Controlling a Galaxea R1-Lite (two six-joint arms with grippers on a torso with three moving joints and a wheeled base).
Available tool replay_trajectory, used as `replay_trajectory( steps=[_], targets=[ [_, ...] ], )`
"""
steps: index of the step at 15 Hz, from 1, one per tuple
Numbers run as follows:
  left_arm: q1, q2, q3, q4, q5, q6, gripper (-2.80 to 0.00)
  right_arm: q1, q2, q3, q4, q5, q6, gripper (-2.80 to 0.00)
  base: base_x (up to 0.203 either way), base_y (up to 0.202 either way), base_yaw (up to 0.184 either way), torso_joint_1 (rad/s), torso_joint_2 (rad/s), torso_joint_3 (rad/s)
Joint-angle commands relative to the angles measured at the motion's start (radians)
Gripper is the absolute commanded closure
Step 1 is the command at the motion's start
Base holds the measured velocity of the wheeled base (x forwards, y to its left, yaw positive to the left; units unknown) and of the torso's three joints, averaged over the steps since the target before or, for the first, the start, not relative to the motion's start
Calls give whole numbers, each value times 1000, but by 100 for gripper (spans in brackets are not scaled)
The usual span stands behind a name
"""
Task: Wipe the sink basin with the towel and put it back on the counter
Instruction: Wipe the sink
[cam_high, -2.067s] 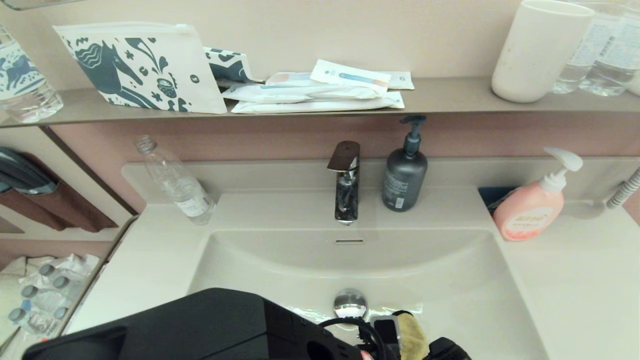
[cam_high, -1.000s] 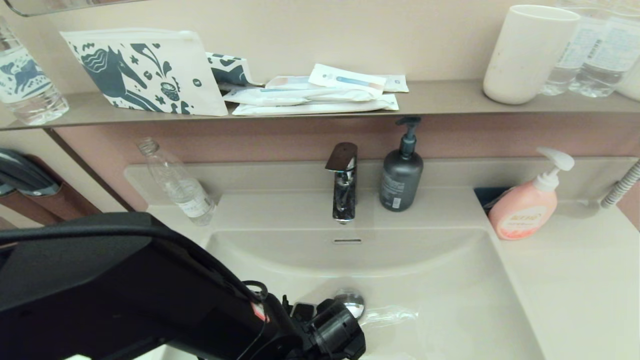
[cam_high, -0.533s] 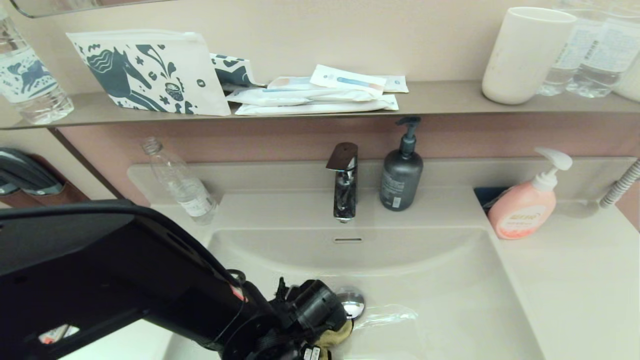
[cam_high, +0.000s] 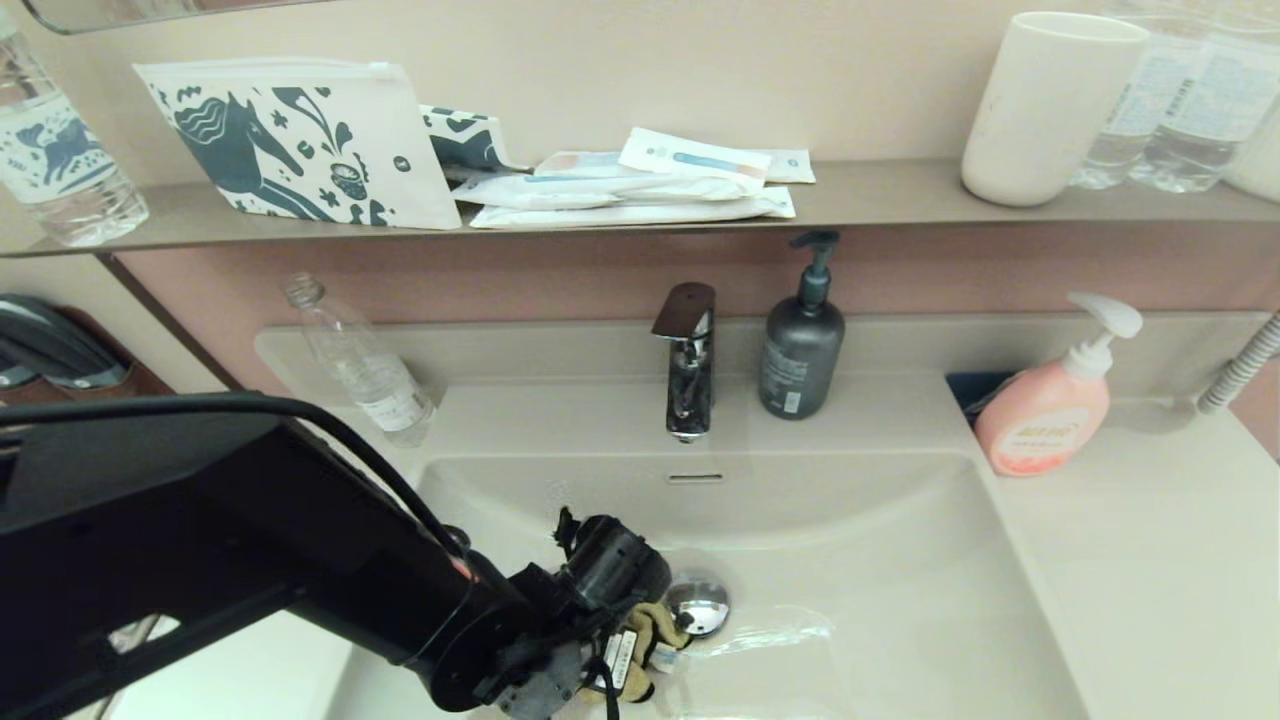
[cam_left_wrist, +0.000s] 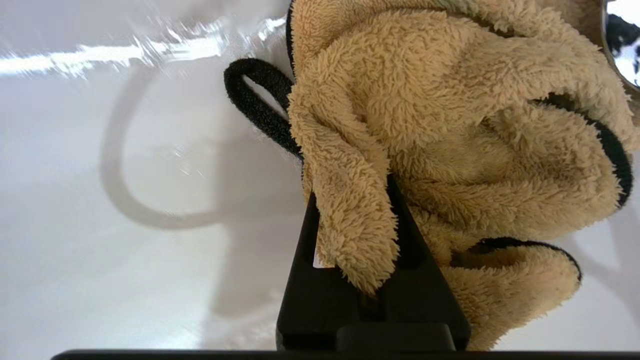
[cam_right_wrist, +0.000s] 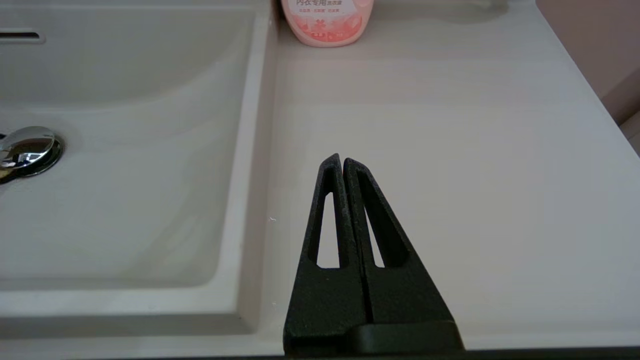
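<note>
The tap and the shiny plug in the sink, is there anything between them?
Only bare basin. In the head view the sink basin slopes down from the tap to the drain plug, with just the small overflow slot in the wall between them.

A brown-grey wall shelf (cam_high: 880, 200) carries a pouch (cam_high: 300, 140) printed with a blue horse, a heap of flat white sachets (cam_high: 630, 185), a white cup (cam_high: 1045, 105) and clear water bottles (cam_high: 1170, 110) at the right end, with one more bottle (cam_high: 55, 150) at the left end. Below it stand a chrome tap (cam_high: 688, 360), a dark grey pump bottle (cam_high: 800, 345) just beside the tap, a pink pump bottle (cam_high: 1045, 410) further right, and an uncapped clear bottle (cam_high: 365, 365) leaning against the back wall.
</note>
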Motion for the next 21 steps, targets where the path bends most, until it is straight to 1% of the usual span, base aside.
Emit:
replay_trajectory(
  steps=[1,2,4,6,8,11,15,16,18,21],
  targets=[
    [27,28,7,6,9,32,0,0,1,1,0,0,0,0,0,0,0,0,0,0],
    [36,26,10,6,23,59,0,0,1,1,0,0,0,0,0,0,0,0,0,0],
    [51,25,13,6,74,108,0,0,1,1,0,0,0,0,0,0,0,0,0,0],
    [72,21,32,7,116,176,0,0,1,1,0,-1,0,0,0,0,0,0,0,0],
    [86,5,77,8,124,208,0,0,1,-1,0,0,0,0,0,0,0,0,0,0],
    [105,-7,171,3,124,205,0,0,1,0,0,0,0,0,0,0,0,0,0,0],
    [154,-106,236,-9,124,217,0,0,1,0,0,0,0,0,0,0,0,0,0,0],
    [161,-122,271,-14,123,218,0,0,1,0,0,0,0,0,0,0,0,0,0,0],
    [153,-158,333,-50,104,198,0,0,1,0,0,0,0,0,0,0,0,0,0,0],
    [146,-235,343,-61,118,194,0,0,1,0,0,0,0,0,0,0,0,0,0,0]
  ],
)
